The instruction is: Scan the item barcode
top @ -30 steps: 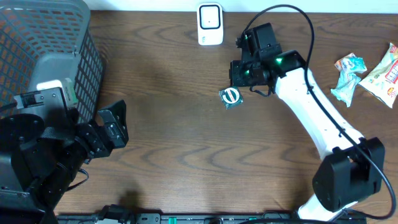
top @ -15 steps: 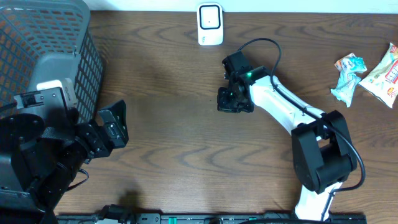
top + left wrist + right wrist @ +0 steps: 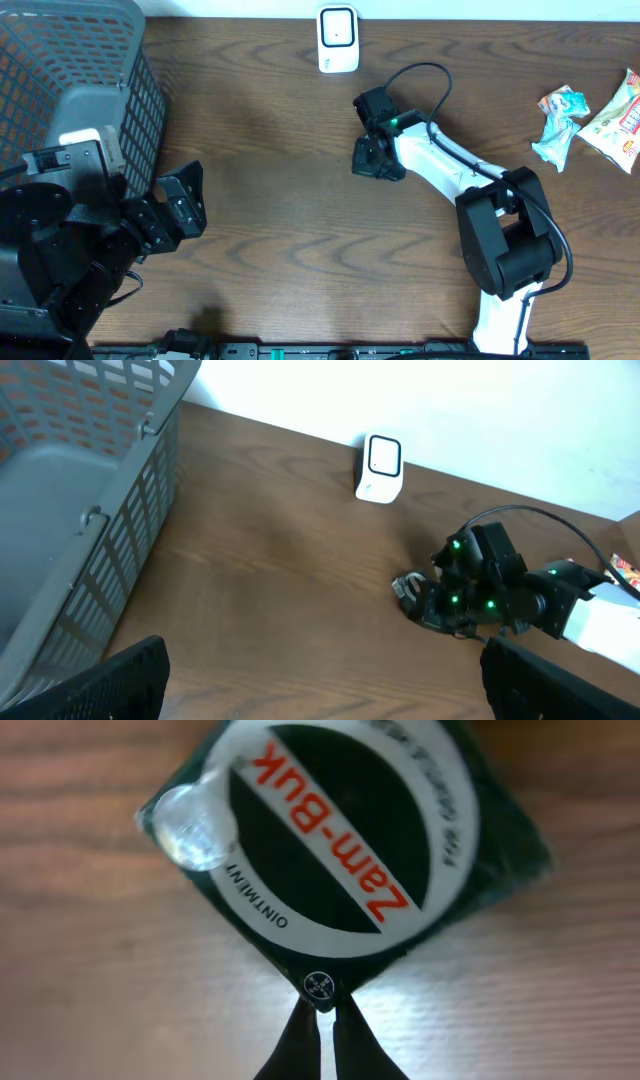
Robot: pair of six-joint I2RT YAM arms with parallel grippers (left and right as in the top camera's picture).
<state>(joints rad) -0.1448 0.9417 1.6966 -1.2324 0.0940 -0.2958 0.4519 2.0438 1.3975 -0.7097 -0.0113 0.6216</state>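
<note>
The item is a dark green Zam-Buk ointment packet (image 3: 340, 850) with a white ring and red lettering, held by one corner and tilted up off the wooden table. My right gripper (image 3: 325, 1005) is shut, its two fingertips pinched together on the packet's near corner. From overhead the right gripper (image 3: 372, 160) covers the packet almost entirely. The white barcode scanner (image 3: 338, 38) stands at the table's back edge, a short way behind the right gripper, and also shows in the left wrist view (image 3: 381, 467). My left gripper (image 3: 182, 205) hovers at the left, open wide and holding nothing, with its fingers (image 3: 130, 680) far apart.
A grey mesh basket (image 3: 100, 90) fills the back left corner, close to the left arm. Two snack packets (image 3: 558, 120) (image 3: 620, 115) lie at the far right. The right arm's cable loops above its wrist.
The right arm has swung left and lowered with the packet, which showed uncovered beside the gripper a second ago. The left arm has not moved.
</note>
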